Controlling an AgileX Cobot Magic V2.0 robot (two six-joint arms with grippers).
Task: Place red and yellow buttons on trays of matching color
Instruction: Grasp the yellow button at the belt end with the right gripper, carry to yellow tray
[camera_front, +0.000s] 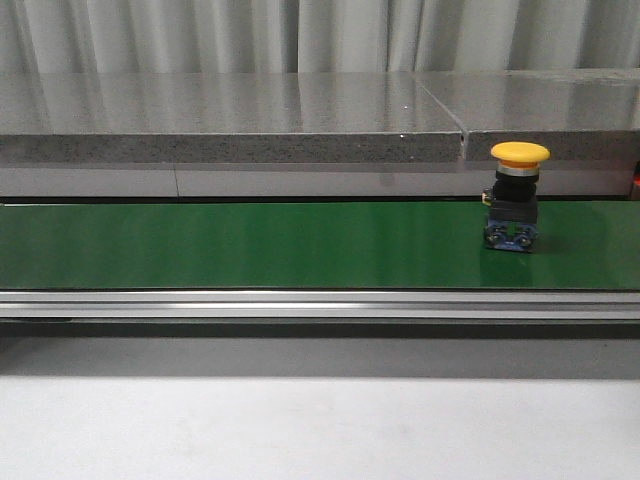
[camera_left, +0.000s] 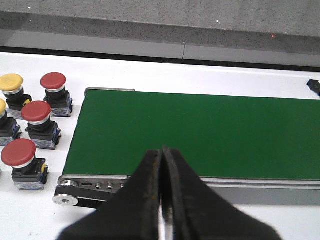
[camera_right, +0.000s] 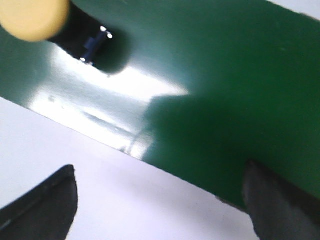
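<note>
A yellow button (camera_front: 519, 195) stands upright on the green conveyor belt (camera_front: 250, 245) toward its right end. The right wrist view shows its blurred yellow cap (camera_right: 31, 17) at one corner. My right gripper (camera_right: 160, 187) is open, its fingers wide apart above the belt's edge and the white table, with nothing between them. My left gripper (camera_left: 161, 155) is shut and empty, hovering near the belt's left end. Beside that end stand three red buttons (camera_left: 36, 112) and two yellow buttons (camera_left: 11, 82) on the white table. No trays are in view.
A grey stone ledge (camera_front: 230, 125) runs behind the belt, with curtains above it. The belt's metal side rail (camera_front: 320, 303) runs along its near edge. White table surface (camera_front: 320, 430) lies in front of the belt.
</note>
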